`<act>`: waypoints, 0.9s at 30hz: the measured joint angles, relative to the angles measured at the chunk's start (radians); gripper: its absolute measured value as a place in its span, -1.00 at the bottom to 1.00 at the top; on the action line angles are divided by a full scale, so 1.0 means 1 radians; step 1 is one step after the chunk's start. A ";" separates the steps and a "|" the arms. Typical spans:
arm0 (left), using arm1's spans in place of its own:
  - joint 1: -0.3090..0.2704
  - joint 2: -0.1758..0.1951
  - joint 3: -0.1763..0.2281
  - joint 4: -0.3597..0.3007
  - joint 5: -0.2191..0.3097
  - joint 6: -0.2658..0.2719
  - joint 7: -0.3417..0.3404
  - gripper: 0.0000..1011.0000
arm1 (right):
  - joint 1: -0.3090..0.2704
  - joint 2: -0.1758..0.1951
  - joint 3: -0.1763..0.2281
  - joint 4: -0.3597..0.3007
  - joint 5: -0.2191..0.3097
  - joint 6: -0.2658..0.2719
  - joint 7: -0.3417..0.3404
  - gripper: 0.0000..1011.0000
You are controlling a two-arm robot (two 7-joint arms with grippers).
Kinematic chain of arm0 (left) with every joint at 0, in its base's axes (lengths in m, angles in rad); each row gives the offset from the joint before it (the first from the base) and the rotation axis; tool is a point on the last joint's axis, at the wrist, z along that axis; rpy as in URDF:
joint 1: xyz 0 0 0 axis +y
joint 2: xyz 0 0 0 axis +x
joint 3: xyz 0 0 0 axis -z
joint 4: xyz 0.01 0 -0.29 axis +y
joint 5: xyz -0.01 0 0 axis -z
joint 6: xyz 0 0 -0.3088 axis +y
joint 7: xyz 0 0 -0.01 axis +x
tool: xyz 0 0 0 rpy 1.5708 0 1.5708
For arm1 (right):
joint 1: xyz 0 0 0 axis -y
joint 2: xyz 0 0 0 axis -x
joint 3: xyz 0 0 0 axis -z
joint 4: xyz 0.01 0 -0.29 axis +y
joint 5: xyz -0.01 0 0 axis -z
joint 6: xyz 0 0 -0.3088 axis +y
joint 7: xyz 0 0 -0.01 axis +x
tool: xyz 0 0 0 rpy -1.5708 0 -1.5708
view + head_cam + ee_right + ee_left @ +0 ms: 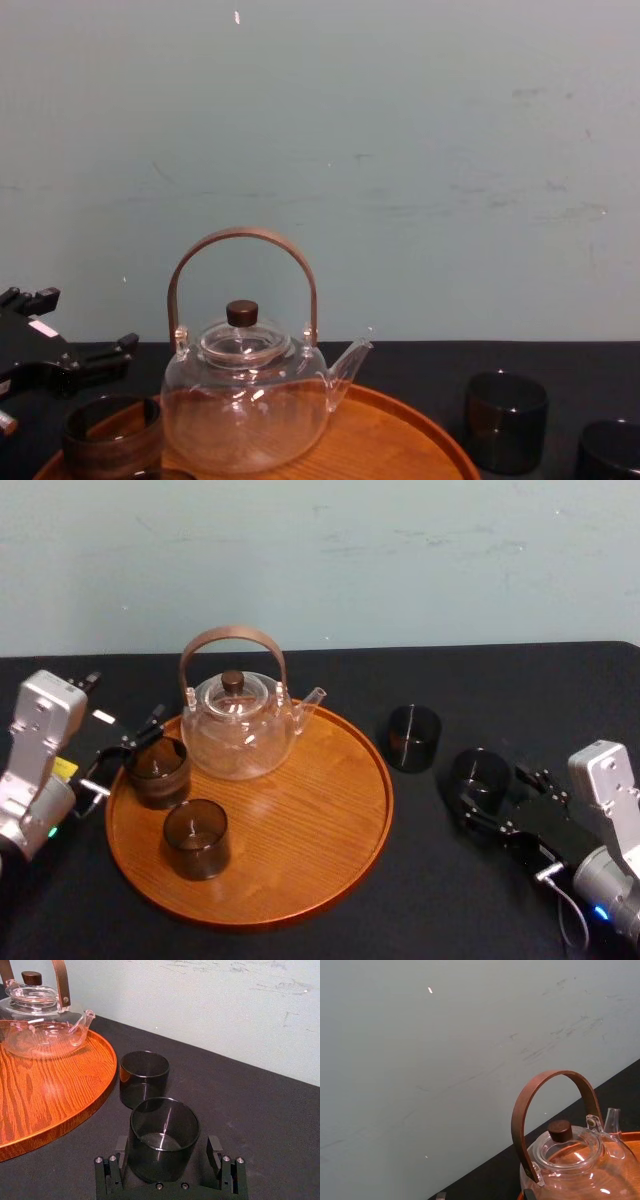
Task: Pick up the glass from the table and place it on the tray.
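You have a black table [450, 890] set against a pale wall. On the table sits the round orange-brown tray [300, 830], and the clear teapot [240, 735] stands on the tray's far side.

The glass [162, 1135], dark and upright, stands on the table well to the right of the tray and clear of its rim. Your right gripper [167, 1142] is low at the table with its jaws spread. The glass stands between them, one finger on each side, with a narrow gap visible at both walls, so nothing is gripped.

A second dark glass [414, 737] stands just beyond it, nearer the tray rim. Two more dark glasses, the rear tray glass [157, 770] and the front tray glass [196, 838], stand on the tray's left part.

Your left gripper [122, 752] sits at the tray's left edge beside the rear tray glass. It is open and holds nothing.

The yellow tag [65, 768] on the left arm is too small to read.
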 joint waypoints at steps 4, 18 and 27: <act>0.000 0.000 0.000 0.000 0.000 0.000 0.000 0.98 | 0.021 -0.012 -0.001 0.018 -0.009 0.004 0.017 0.98; 0.000 0.000 0.000 0.000 0.000 0.000 0.000 0.98 | 0.074 -0.057 0.002 0.093 -0.028 -0.001 0.080 0.98; 0.000 0.000 0.000 0.000 0.000 0.000 0.000 0.98 | 0.093 -0.083 0.013 0.141 -0.036 -0.009 0.110 0.98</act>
